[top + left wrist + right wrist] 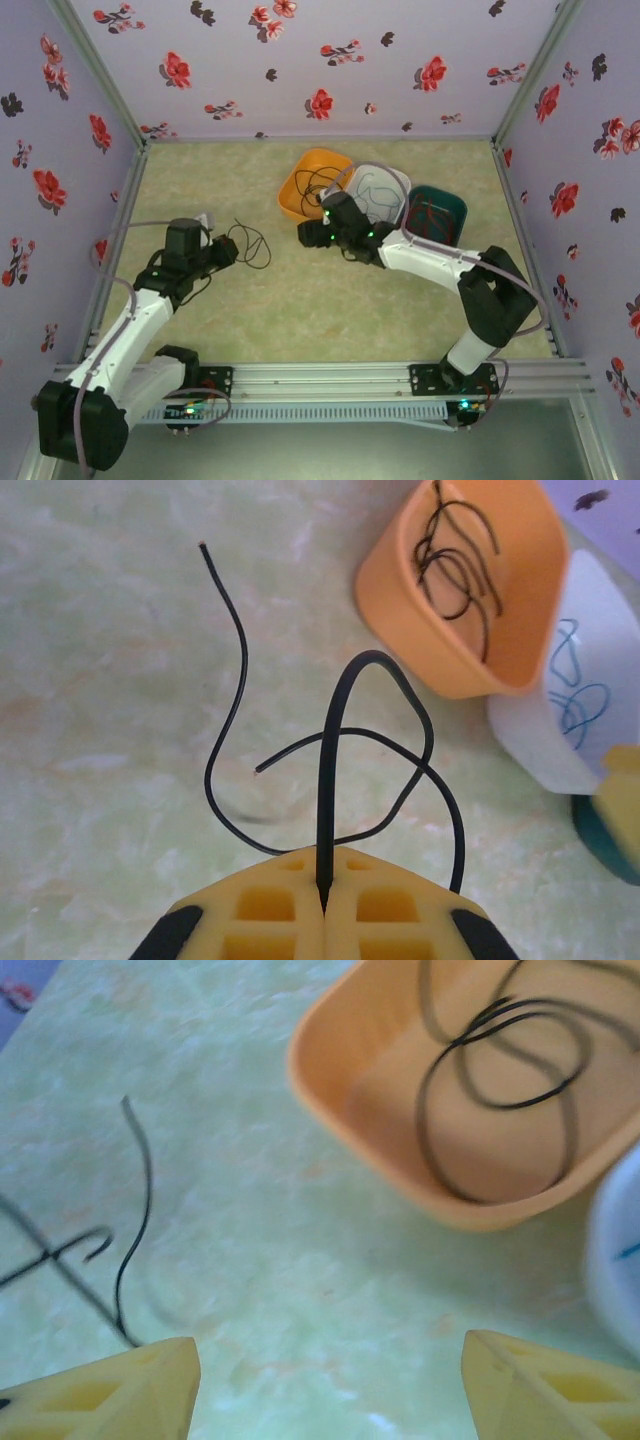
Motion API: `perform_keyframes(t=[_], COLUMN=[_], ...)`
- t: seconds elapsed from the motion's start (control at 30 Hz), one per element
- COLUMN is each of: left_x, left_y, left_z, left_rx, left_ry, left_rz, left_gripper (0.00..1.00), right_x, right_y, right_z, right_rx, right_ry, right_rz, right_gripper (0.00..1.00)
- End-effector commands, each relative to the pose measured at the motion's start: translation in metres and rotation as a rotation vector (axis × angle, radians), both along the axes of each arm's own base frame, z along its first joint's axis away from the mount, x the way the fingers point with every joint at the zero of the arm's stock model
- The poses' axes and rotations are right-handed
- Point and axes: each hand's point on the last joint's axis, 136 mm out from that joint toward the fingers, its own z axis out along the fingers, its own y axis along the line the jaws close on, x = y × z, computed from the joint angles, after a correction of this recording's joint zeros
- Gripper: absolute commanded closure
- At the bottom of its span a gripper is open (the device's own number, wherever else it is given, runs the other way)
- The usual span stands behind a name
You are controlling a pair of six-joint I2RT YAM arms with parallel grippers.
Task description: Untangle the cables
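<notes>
Left gripper (325, 905) is clamping down tight on a black cable (322, 800), pinching one strand right at the fingertips. The rest is looping out in front of it over the table (120, 780), crossing itself a couple of times with two loose ends lying free. Honestly can't tell from the left wrist view whether that's one cable or two overlapping, since the strands are too thin where they cross. Right gripper (330, 1360) is hanging with its jaws spread wide and nothing between them, hovering well above bare mat just beside the orange tray (400, 1150). That tray is already holding some coiled black cables (500, 1060). Next to it, the white tray (530, 740) is holding a blue cable (575, 690), and the green tray (440, 200) at the far right is holding what looks like a red cable (432, 215). So I'm guessing the sorting is mostly done and the step in hand is dealing with this last black tangle on the mat, well apart from the trays. The next move is probably calling for the free right gripper to come over and grab one of those loose ends while the left is holding its end. Then they'd pull the crossings apart gently so nothing snags.
</notes>
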Motion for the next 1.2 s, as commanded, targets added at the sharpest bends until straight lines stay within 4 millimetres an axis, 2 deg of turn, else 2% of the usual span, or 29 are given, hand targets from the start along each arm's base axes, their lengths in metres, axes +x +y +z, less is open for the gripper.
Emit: perform_keyframes(t=[0.0,0.13,0.37,0.5,0.57,0.77,0.93,1.03,1.17], left_x=[0.006,0.008,0.004,-0.001,-0.004,-0.013,-0.025,-0.033,-0.038], left_y=[-0.007,-0.014,-0.023,-0.025,-0.025,-0.023,-0.020,-0.016,-0.005], left_z=[0.032,0.049,0.064,0.071,0.073,0.072,0.069,0.066,0.056], left_rx=[-0.030,-0.070,-0.124,-0.139,-0.131,-0.069,0.048,0.119,0.211], left_ry=[-0.076,-0.106,-0.126,-0.138,-0.141,-0.127,-0.095,-0.059,0.000], left_rz=[-0.041,-0.065,-0.100,-0.120,-0.127,-0.175,-0.264,-0.313,-0.323], left_gripper=[1.00,1.00,1.00,1.00,1.00,1.00,1.00,1.00,1.00], right_x=[-0.017,-0.022,-0.011,-0.001,0.003,0.014,0.032,0.042,0.044], right_y=[0.030,0.053,0.081,0.085,0.083,0.064,0.021,-0.006,-0.025], right_z=[0.011,0.001,-0.008,-0.014,-0.016,-0.012,-0.002,0.012,0.034], right_rx=[0.112,0.144,0.140,0.113,0.102,0.066,0.005,-0.013,-0.002], right_ry=[-0.022,-0.015,-0.031,-0.046,-0.054,-0.082,-0.119,-0.135,-0.165], right_rz=[0.049,0.081,0.128,0.109,0.090,0.024,-0.122,-0.200,-0.227], right_gripper=[0.28,0.27,0.28,0.35,0.44,0.82,1.00,1.00,0.97])
